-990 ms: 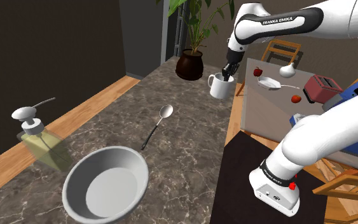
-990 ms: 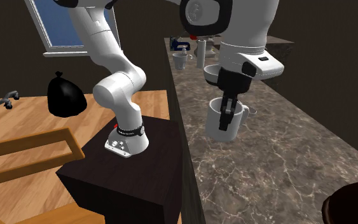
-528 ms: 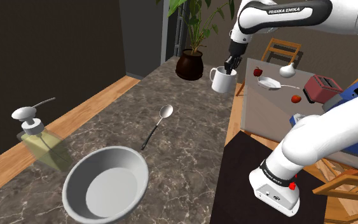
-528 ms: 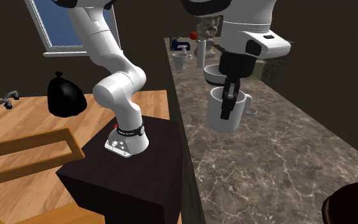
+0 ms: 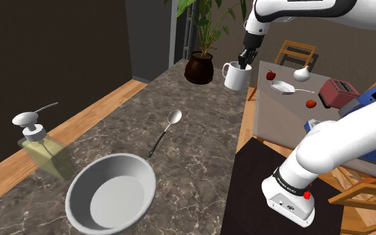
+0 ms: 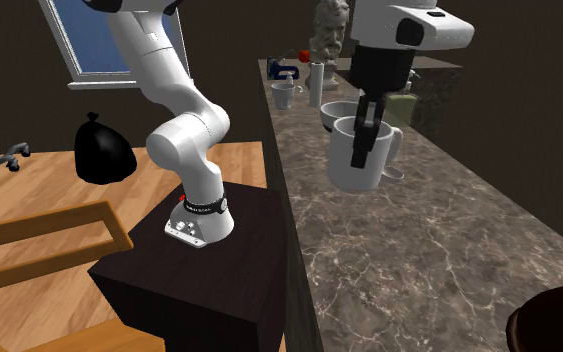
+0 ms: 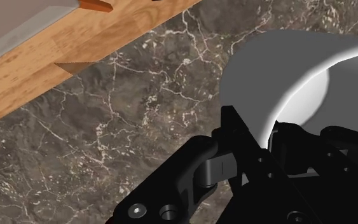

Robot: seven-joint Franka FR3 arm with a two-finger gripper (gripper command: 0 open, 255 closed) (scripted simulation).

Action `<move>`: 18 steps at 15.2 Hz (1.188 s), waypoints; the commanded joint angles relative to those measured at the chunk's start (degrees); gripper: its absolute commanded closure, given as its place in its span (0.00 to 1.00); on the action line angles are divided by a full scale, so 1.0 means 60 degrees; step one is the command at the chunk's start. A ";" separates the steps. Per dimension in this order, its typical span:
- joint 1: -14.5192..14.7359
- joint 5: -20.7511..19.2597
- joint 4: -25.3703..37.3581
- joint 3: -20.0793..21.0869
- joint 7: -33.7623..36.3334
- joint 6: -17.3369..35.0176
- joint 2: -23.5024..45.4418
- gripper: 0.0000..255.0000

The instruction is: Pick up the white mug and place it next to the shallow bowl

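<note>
One white mug (image 5: 235, 76) is held higher off the counter (image 5: 193, 137) than before.
Its rim is clamped by the gripper (image 5: 246, 62), body hung beneath.

A dark brown veined marble counter (image 5: 200, 143) carries a shallow grey round bowl (image 5: 113, 197). A slim metal spoon (image 5: 165, 130) lies just beyond the bowl. A clear soap dispenser (image 5: 41, 147) holding yellowish liquid stands beside the bowl, and a dark-potted plant (image 5: 199, 68) sits far beyond it.
</note>
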 commanded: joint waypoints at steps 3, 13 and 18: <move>0.0167 0.0101 -0.0532 0.0465 0.0610 -0.0231 -0.0741 1.00; 0.0866 0.0982 -0.2050 0.2151 0.2661 -0.0754 -0.2755 1.00; 0.1315 0.1654 -0.2409 0.3073 0.3738 -0.1022 -0.3425 1.00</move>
